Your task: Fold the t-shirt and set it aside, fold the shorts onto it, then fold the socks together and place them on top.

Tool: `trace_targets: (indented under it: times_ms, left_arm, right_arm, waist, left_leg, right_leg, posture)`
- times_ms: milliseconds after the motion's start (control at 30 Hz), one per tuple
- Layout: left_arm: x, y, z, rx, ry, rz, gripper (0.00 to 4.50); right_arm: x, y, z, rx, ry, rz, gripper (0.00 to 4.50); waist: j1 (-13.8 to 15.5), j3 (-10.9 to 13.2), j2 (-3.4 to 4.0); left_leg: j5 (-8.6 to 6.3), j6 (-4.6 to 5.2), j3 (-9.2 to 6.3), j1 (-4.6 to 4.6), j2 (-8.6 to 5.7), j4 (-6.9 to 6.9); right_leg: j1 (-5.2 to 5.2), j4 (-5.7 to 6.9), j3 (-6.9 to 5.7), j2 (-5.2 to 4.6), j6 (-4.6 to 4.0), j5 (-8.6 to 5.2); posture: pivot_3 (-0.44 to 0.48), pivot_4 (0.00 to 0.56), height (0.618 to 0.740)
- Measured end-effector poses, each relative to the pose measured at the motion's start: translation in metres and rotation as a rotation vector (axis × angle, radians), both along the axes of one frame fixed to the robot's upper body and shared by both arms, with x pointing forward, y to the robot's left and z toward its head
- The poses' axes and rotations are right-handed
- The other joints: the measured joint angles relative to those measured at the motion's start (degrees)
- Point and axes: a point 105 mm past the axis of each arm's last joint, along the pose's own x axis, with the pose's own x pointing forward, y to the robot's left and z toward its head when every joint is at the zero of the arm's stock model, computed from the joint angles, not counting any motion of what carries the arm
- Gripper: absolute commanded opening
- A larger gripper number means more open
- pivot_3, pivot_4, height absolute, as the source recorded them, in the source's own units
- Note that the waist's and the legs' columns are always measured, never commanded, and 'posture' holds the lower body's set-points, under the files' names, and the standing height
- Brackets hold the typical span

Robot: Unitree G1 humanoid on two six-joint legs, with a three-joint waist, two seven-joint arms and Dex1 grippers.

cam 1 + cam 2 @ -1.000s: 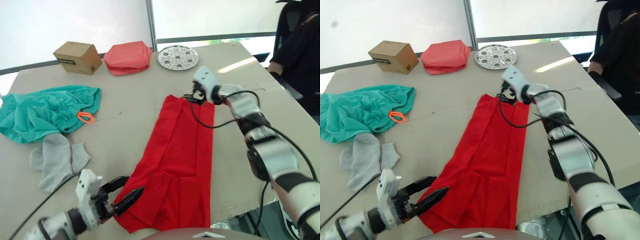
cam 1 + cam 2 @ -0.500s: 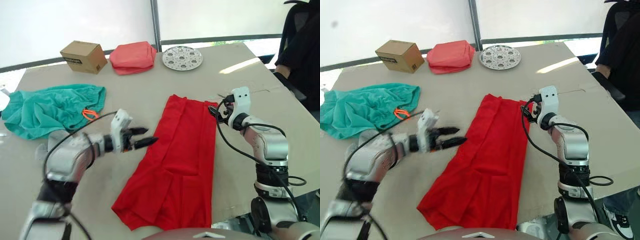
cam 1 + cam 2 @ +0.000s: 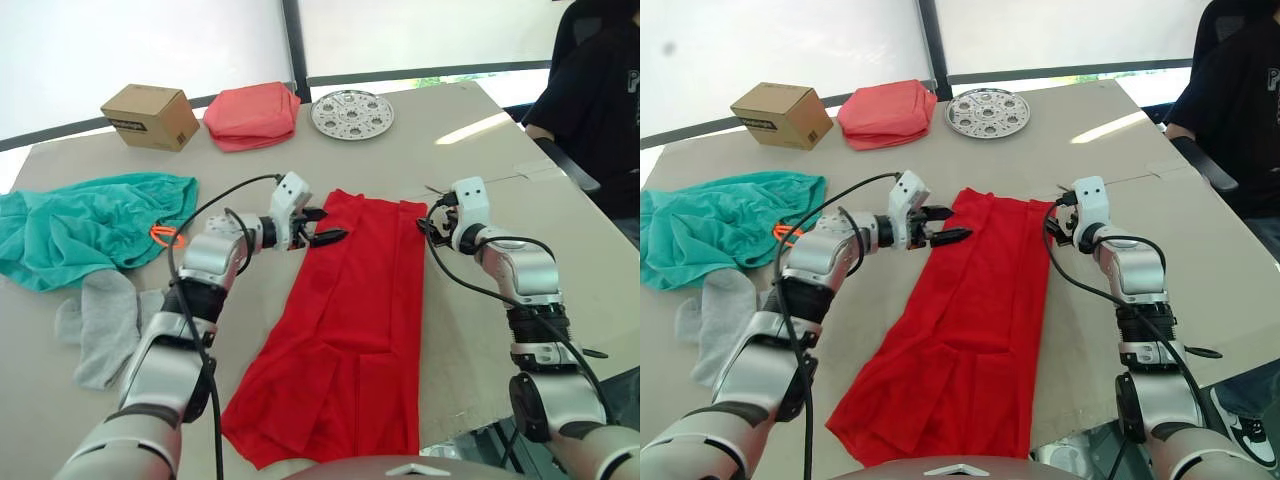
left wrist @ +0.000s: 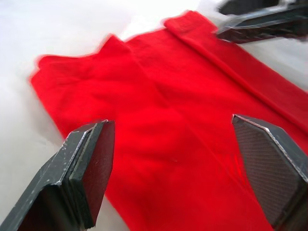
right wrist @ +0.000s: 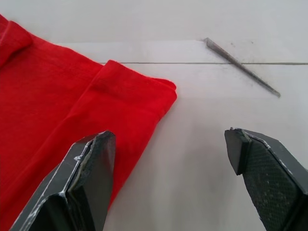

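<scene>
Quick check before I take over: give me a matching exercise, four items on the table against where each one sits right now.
Items:
1. bright red t-shirt
2. teal-green fabric shorts
3. light grey ankle socks
4. round perforated metal plate

Places:
A. far edge of the table, next to the salmon-pink cloth bundle
B. spread lengthwise in the middle, between the open left hand and open right hand
C. crumpled at the robot's left, orange drawstring loop showing
D. near left, just in front of the shorts

Pairs: 1-B, 2-C, 3-D, 4-A
</scene>
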Motion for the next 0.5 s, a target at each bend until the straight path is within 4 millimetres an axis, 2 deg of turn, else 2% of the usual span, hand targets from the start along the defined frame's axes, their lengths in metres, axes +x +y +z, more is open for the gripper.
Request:
trace_targets:
  times_ms: [200, 300, 400, 433, 500]
  left_arm:
    - [-0.062, 0.036, 0.001, -0.089, 0.134, 0.004, 4.16]
    - [-0.103, 0.06, -0.014, -0.079, 0.253, 0.042, 4.16]
    - [-0.137, 0.076, -0.026, -0.068, 0.362, 0.072, 4.16]
    - [-0.153, 0.082, -0.029, -0.06, 0.404, 0.08, 4.16]
    - [-0.169, 0.087, -0.033, -0.037, 0.448, 0.087, 4.16]
  right_arm:
    - [0.01, 0.003, 0.002, -0.002, -0.003, 0.039, 3.83]
    - [0.014, 0.006, -0.002, 0.002, 0.013, 0.056, 3.83]
    - [0.019, 0.013, -0.003, 0.004, 0.014, 0.08, 3.83]
    - [0.021, 0.02, -0.002, 0.013, 0.013, 0.102, 3.83]
    - [0.023, 0.023, -0.002, 0.018, 0.012, 0.111, 3.83]
  waist:
    - [-0.4, 0.0, 0.01]
    - [-0.6, 0.0, 0.04]
    - [-0.3, 0.1, 0.09]
    - [-0.4, 0.1, 0.05]
    - [-0.1, 0.1, 0.13]
  left_leg:
    - [-0.01, 0.01, -0.03, 0.02, 0.0, 0.01]
    - [-0.02, 0.04, -0.02, 0.04, 0.0, -0.02]
    - [-0.03, 0.04, -0.03, 0.04, 0.0, -0.02]
    - [-0.07, 0.1, -0.03, 0.05, 0.0, -0.03]
    - [-0.15, 0.24, -0.03, 0.06, 0.0, -0.04]
  right_leg:
    - [0.0, -0.03, -0.01, 0.02, -0.01, -0.01]
    - [0.01, -0.03, 0.01, 0.02, -0.03, -0.02]
    - [0.02, -0.05, 0.0, 0.02, -0.05, -0.04]
    - [0.03, -0.09, 0.0, 0.02, -0.22, -0.14]
    - [0.07, -0.11, 0.0, 0.0, -0.25, -0.16]
  posture:
    - [0.0, 0.15, 0.74]
    - [0.0, 0.15, 0.74]
    - [0.0, 0.15, 0.74]
    - [0.0, 0.15, 0.74]
    - [0.0, 0.15, 0.74]
